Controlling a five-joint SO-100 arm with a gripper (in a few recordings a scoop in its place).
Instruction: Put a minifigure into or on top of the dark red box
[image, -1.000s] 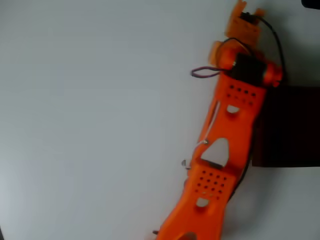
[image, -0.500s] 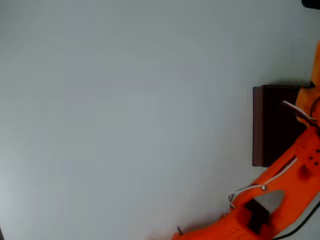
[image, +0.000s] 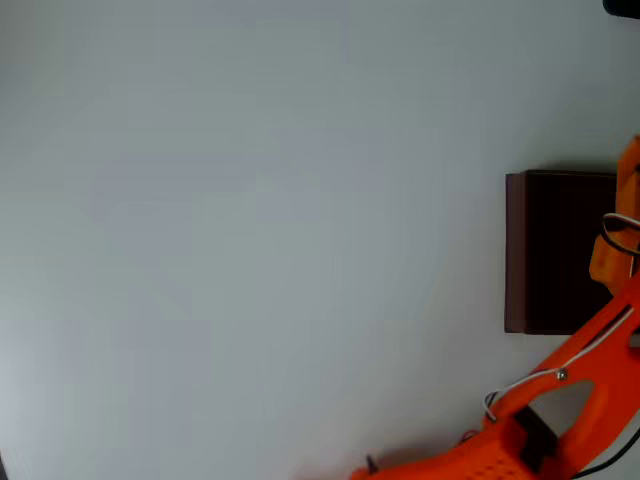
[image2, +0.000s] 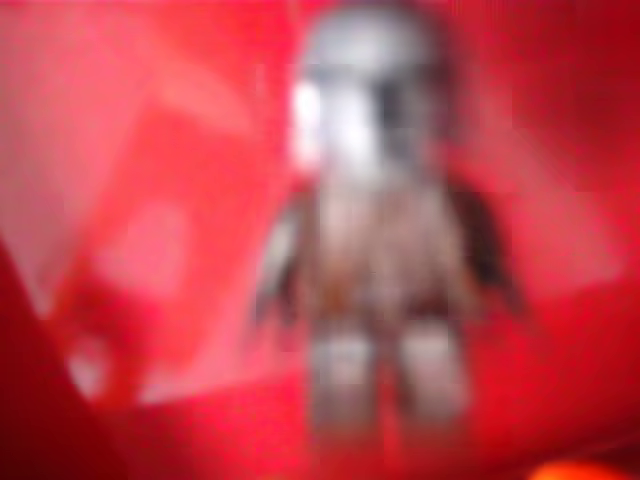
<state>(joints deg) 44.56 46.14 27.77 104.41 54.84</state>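
The dark red box (image: 516, 250) stands at the right edge of the overhead view, its inside nearly black. My orange arm (image: 560, 410) comes up from the bottom right, and its front end (image: 612, 255) hangs over the box's right part, cut off by the picture's edge. The jaws cannot be made out there. In the wrist view the minifigure (image2: 385, 250) is very close and blurred. It has a pale grey head at the top, a dark body and legs pointing down, with red surfaces all around it. Whether the fingers grip it cannot be told.
A plain pale table (image: 250, 230) spreads left of the box. A small dark object (image: 622, 6) sits at the top right corner of the overhead view. White and black cables (image: 520, 385) run along the arm.
The arm swung from the top of the overhead view, right of the middle, down and to the right, over the box. Over the last half second it slid slightly further right and down.
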